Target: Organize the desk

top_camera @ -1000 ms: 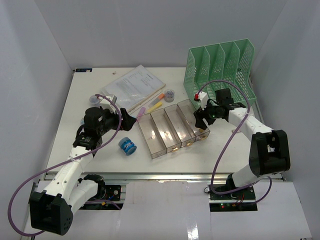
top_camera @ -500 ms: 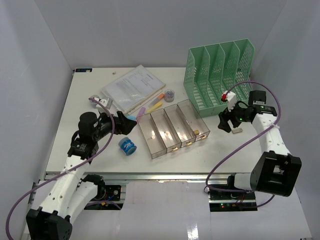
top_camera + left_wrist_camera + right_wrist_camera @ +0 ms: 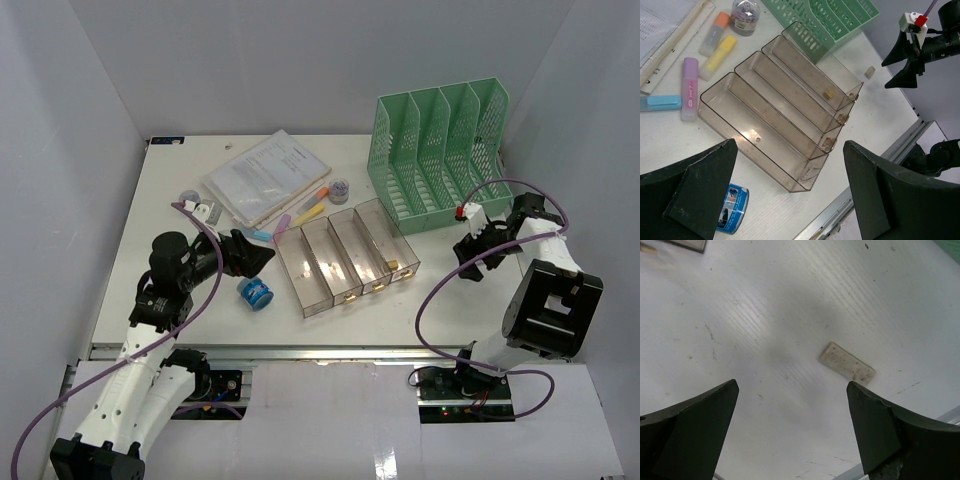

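White worktop (image 3: 440,300) fills the floor of the pale booth and carries everything, with the clear tray (image 3: 345,262) near its middle. Right of the tray, the right hand (image 3: 790,385) hovers spread wide and empty over a small beige block (image 3: 846,361) lying flat. The block is thin and off-centre between the fingers, so one finger could strike first and flick it toward the near edge. Left of the tray, the left hand (image 3: 790,145) is equally wide and empty. A careless sweep could shove the tray or the blue tub.
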Motion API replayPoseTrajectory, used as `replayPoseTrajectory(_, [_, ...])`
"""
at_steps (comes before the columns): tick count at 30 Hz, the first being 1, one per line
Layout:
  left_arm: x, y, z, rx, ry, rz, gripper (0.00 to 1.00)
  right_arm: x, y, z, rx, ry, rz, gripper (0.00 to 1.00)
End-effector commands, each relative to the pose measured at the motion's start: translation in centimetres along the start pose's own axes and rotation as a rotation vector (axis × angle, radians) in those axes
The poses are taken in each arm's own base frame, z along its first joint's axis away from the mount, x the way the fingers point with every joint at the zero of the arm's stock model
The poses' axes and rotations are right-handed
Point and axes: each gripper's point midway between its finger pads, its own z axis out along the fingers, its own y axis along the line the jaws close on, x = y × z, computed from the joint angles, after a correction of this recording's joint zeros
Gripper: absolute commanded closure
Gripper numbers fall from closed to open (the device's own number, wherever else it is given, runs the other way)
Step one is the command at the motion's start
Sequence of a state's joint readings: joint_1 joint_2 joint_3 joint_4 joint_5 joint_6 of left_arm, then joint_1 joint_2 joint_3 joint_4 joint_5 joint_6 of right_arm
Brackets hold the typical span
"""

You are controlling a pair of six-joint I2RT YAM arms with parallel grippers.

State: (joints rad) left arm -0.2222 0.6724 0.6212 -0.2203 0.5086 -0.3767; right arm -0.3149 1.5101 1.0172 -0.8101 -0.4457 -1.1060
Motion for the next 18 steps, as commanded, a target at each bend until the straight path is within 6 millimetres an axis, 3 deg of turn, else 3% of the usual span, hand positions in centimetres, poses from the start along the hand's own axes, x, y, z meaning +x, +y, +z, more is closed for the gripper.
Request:
replayPoseTrajectory(1, [0.0,-0.2,-0.1,0.023,0.006,-0.013,0.02,0.3,-1.8,-0.5,-0.004,0.043,-0.309,0.05])
replayPoseTrajectory(7, [0.1,0.6,0.0,-0.006,0.003,-0.024,0.02,2.3,-3.5,0.2,-0.035,0.158,-0.52,0.06])
replayPoseTrajectory(18, [0.4,2.5,0.5,-0.088,0.005,-0.025,0.02,2.0,-6.3,2.2,-0.071,0.156,-0.637,0.11])
